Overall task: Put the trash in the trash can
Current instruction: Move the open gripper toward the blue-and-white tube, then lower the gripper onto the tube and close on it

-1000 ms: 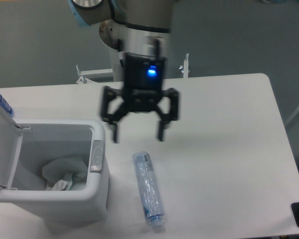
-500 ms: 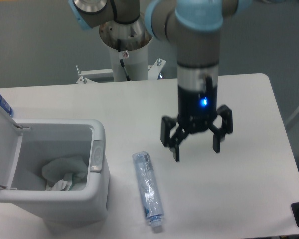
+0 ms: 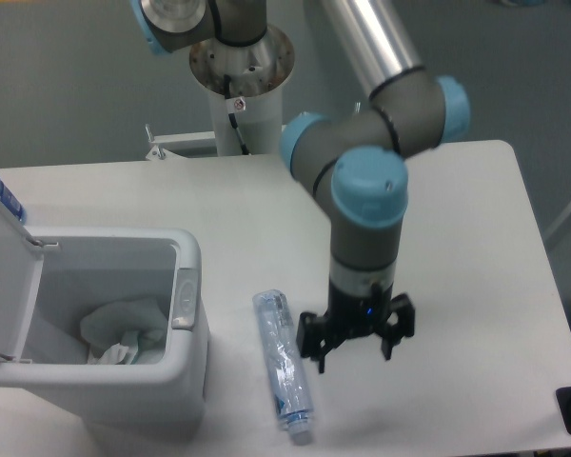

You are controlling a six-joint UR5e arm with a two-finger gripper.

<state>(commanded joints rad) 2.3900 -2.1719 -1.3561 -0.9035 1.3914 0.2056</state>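
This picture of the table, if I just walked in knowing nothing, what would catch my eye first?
Probably the big grey and blue robot arm reaching down over the middle of the white table, its black gripper open and empty. Just left of the gripper lies a crushed clear bottle. Further left stands a white trash can, lid up, with a crumpled white wrapper inside.

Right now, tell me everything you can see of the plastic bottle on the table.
The plastic bottle is clear with a bluish tint, crushed and crinkled along its length. It lies flat on the white table, running lengthwise toward the camera, its lower end tilted slightly right. It sits just right of the open trash can, apart from it. The gripper hovers open beside its right side, not touching it.
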